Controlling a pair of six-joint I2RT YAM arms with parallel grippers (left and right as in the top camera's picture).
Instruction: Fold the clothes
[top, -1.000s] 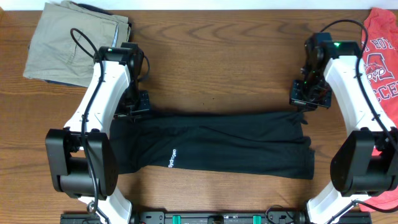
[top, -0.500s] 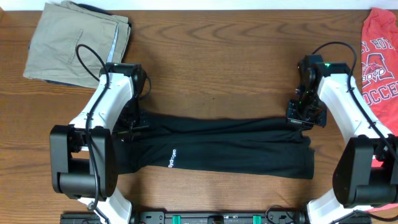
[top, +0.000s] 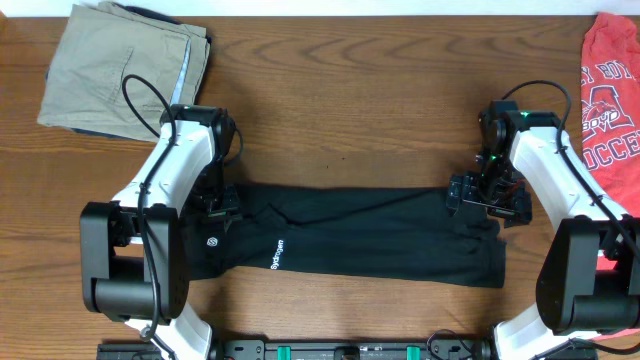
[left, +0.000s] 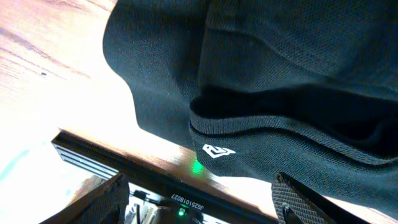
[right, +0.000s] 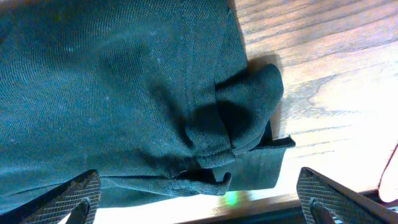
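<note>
A black garment lies folded into a long band across the table's front half. My left gripper hovers open over its left end, jaws spread wide with nothing between them. In the left wrist view the black cloth with a small white logo fills the frame above the left gripper. My right gripper stands open over the garment's right end. The right wrist view shows bunched cloth folds above the right gripper, which is empty.
Folded khaki trousers lie at the back left corner. A red printed T-shirt lies along the right edge. Bare wooden table stretches behind the garment. A black rail runs along the front edge.
Both grippers came toward the front with the garment's back edge, laid it over, and opened, letting go of the cloth. A small white logo now shows near the left end.
</note>
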